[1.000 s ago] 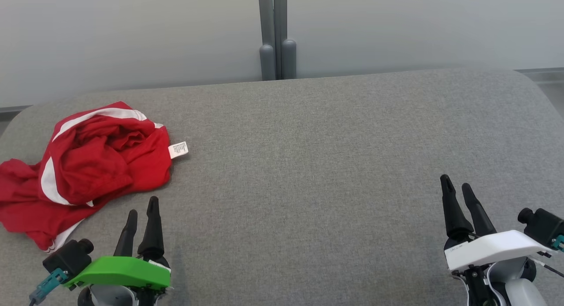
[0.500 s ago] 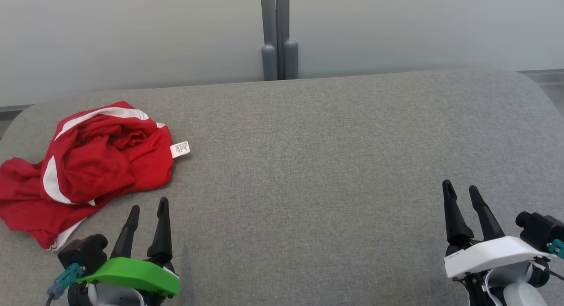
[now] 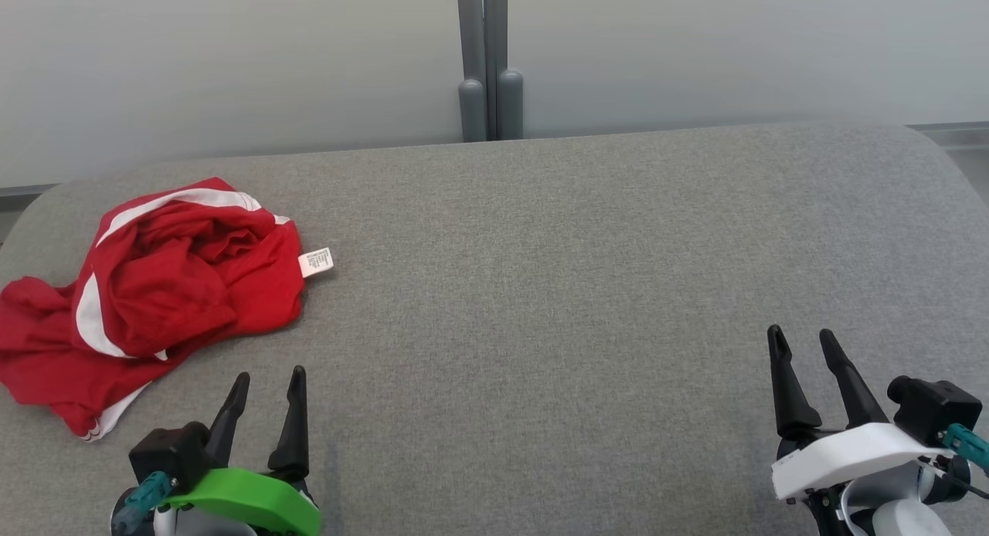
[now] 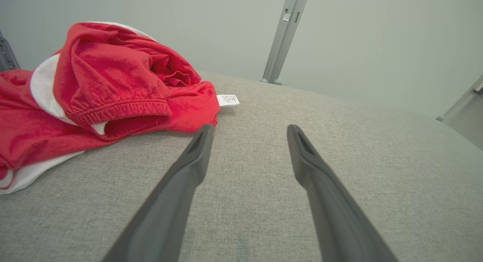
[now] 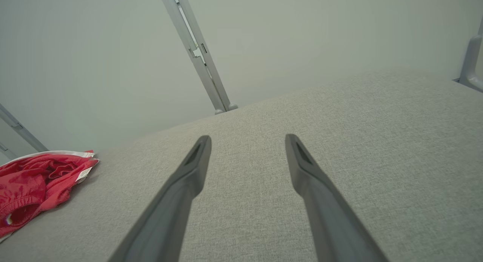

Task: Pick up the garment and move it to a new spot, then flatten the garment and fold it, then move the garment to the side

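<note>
A crumpled red garment [image 3: 154,289] with white stripes and a white care label [image 3: 315,262] lies bunched at the far left of the grey padded surface [image 3: 541,289]. My left gripper [image 3: 270,375] sits open near the front edge, just below and right of the garment, touching nothing. In the left wrist view the garment [image 4: 105,88] lies ahead and left of the left gripper [image 4: 249,127], its elastic hem facing me. My right gripper [image 3: 800,335] is open at the lower right, far from the cloth. The right wrist view has the right gripper [image 5: 247,137] over bare surface, the garment [image 5: 34,182] at far left.
A grey metal post [image 3: 485,57] stands behind the surface at the middle, against a pale wall. The surface's rounded corners and edges lie close to the garment on the left and beside my right gripper.
Both grippers have drawn back toward the front edge, the left also shifting slightly right. The garment lies unmoved; the camera shifted a little.
</note>
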